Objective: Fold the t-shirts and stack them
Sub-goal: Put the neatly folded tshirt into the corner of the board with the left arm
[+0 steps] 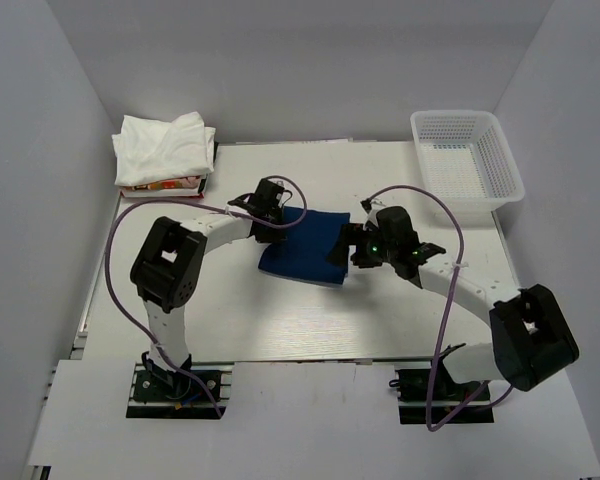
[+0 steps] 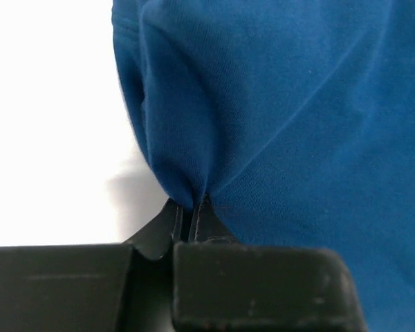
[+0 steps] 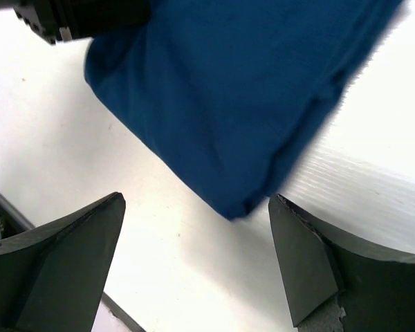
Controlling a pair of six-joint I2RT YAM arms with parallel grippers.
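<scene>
The navy blue t-shirt (image 1: 308, 247) lies folded into a small rectangle at the middle of the table, its print hidden. My left gripper (image 1: 268, 218) is shut on the shirt's left edge; in the left wrist view the blue cloth (image 2: 277, 117) is pinched between the closed fingers (image 2: 192, 207). My right gripper (image 1: 348, 248) is open at the shirt's right edge; in the right wrist view a folded corner of the shirt (image 3: 228, 97) lies just ahead of the spread fingertips, untouched. White tees (image 1: 164, 148) lie stacked at the back left.
A white plastic mesh basket (image 1: 467, 160) stands at the back right corner. The stack of white tees rests on something with a red and yellow print (image 1: 175, 185). The left arm's purple cable loops over the table's left side.
</scene>
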